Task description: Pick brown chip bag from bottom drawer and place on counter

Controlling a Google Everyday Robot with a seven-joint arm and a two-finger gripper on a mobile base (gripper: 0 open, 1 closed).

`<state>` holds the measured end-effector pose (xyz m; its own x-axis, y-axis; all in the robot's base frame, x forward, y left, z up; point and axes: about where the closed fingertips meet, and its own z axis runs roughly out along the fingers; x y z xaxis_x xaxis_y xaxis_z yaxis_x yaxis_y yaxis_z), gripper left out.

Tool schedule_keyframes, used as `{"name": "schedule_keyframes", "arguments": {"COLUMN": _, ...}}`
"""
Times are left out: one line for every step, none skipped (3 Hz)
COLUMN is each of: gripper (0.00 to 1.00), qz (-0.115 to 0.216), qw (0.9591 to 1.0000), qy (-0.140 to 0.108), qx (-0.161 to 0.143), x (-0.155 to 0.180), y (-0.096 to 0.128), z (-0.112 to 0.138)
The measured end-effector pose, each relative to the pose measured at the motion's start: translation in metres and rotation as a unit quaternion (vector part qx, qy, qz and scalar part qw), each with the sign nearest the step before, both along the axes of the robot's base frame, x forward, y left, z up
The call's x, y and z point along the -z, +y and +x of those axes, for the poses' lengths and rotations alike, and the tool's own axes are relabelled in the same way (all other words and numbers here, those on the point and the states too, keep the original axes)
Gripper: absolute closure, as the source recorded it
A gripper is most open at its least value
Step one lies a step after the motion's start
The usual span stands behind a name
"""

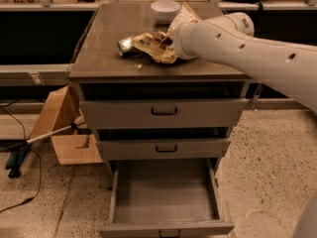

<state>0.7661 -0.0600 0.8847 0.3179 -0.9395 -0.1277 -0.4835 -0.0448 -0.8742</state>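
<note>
The brown chip bag [148, 46] lies crumpled on the counter [106, 33], near its middle, with a silvery end pointing left. My gripper [164, 38] is at the bag's right end, low over the counter, mostly hidden behind my white arm [233, 43], which reaches in from the right. The bottom drawer [166, 195] is pulled fully open and nothing shows inside it. The two drawers above it are closed.
A white bowl [165, 9] stands at the back of the counter, just behind the gripper. A cardboard box [64, 128] and a white-handled tool with cables [29, 145] lie on the floor left of the cabinet. Speckled floor lies to the right.
</note>
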Motion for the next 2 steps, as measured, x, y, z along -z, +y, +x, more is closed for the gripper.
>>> {"name": "schedule_keyframes", "arguments": {"gripper": 0.73, "qz": 0.0, "qw": 1.0, "qy": 0.0, "qx": 0.0, "x": 0.0, "y": 0.0, "z": 0.0}}
{"name": "schedule_keyframes", "arguments": {"gripper": 0.43, "qz": 0.0, "qw": 1.0, "qy": 0.0, "qx": 0.0, "x": 0.0, "y": 0.0, "z": 0.0}}
